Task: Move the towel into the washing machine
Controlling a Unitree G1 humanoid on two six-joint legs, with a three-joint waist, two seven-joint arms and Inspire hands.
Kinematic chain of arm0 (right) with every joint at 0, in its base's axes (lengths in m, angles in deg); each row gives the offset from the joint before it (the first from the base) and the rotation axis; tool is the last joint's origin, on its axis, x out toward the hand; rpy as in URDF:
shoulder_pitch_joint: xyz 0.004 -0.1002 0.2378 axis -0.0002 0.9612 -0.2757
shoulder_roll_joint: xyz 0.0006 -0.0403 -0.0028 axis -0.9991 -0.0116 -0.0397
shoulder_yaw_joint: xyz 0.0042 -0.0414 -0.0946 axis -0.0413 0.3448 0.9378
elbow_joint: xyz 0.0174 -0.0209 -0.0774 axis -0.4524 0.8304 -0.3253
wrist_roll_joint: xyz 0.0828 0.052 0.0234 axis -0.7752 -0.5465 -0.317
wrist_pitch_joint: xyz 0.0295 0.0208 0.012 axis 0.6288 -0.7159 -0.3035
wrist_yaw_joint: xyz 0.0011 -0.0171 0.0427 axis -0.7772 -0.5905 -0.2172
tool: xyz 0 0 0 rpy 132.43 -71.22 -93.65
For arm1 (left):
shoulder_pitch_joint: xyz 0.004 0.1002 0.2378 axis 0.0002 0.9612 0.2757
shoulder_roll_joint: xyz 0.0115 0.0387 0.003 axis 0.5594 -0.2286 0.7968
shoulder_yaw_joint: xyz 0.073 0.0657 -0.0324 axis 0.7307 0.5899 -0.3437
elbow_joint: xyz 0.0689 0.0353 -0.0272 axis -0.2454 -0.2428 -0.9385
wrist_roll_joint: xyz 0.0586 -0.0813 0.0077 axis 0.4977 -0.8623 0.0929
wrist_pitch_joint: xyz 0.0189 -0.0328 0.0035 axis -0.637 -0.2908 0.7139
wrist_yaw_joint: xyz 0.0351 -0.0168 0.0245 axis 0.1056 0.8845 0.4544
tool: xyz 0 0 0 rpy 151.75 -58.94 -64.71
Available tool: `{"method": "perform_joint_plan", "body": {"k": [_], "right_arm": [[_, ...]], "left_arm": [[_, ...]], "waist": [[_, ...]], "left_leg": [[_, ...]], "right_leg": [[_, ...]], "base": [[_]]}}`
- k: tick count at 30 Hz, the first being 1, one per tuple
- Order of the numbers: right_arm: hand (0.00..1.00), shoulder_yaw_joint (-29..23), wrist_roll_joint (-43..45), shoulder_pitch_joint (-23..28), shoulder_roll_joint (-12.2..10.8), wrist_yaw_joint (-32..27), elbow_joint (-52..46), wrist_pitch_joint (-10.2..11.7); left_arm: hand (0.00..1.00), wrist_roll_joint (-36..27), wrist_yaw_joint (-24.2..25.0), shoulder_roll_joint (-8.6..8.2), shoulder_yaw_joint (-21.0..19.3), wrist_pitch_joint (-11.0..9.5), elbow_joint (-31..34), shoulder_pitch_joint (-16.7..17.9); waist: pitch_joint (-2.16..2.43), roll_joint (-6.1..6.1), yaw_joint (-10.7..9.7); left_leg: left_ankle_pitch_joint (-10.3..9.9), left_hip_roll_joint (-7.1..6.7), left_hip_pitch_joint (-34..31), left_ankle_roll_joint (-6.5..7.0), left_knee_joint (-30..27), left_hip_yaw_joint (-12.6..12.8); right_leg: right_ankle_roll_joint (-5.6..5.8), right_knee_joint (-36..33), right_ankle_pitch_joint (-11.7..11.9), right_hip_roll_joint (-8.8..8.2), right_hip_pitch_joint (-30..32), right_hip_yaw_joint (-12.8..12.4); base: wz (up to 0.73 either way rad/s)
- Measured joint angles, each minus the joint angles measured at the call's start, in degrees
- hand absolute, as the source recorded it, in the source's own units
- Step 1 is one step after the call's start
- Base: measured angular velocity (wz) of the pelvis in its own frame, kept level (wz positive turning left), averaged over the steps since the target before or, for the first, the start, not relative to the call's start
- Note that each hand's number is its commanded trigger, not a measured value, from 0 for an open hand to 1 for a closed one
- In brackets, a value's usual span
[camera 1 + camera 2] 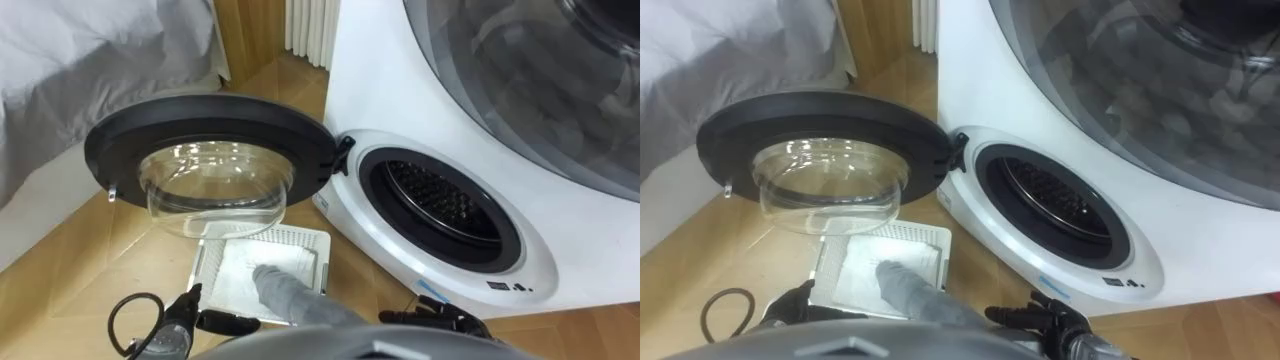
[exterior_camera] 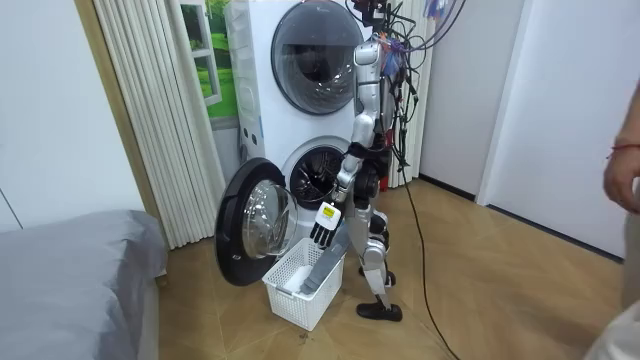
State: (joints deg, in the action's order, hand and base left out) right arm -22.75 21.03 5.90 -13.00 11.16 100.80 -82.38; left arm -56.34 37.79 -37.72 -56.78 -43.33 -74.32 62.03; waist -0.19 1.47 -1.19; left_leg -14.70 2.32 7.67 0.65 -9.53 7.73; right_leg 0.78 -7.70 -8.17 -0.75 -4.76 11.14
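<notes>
Found tall white washing machine (image 1: 380,80) with its round black-rimmed glass door (image 1: 210,120) swung open. Noted long grey towel (image 1: 280,290) slanting, lower end in white slatted plastic basket (image 1: 300,237), upper end rising from basket's near side toward chest. Logged left hand (image 1: 225,322) left of basket, right hand (image 1: 440,320) right of basket, nearer dark drum mouth (image 1: 440,205). Noted both hands open. Judged no lift from basket.
</notes>
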Motion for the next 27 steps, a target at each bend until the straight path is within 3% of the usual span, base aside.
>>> {"method": "perform_joint_plan", "body": {"k": [17,27], "right_arm": [[0.0,0.78,0.18,-0.89,0.02,-0.17,0.06,0.6],[0.0,2.81,0.98,-2.57,0.09,-1.31,0.29,1.41]], "left_arm": [[0.0,3.7,-0.39,0.18,0.44,-2.81,0.01,0.05],[0.0,10.42,-4.83,0.06,3.12,-4.0,-0.07,-1.92]], "waist": [[0.03,-0.3,0.12],[-0.09,-0.86,-0.08]], "left_leg": [[0.0,0.02,-0.86,0.0,-0.12,-0.12],[0.01,0.0,-5.1,0.02,-1.39,-0.05]], "right_leg": [[-0.02,-0.05,0.01,0.04,0.94,0.08],[-0.12,-1.51,0.08,-0.21,5.16,-0.01]], "base": [[0.0],[0.0]]}}
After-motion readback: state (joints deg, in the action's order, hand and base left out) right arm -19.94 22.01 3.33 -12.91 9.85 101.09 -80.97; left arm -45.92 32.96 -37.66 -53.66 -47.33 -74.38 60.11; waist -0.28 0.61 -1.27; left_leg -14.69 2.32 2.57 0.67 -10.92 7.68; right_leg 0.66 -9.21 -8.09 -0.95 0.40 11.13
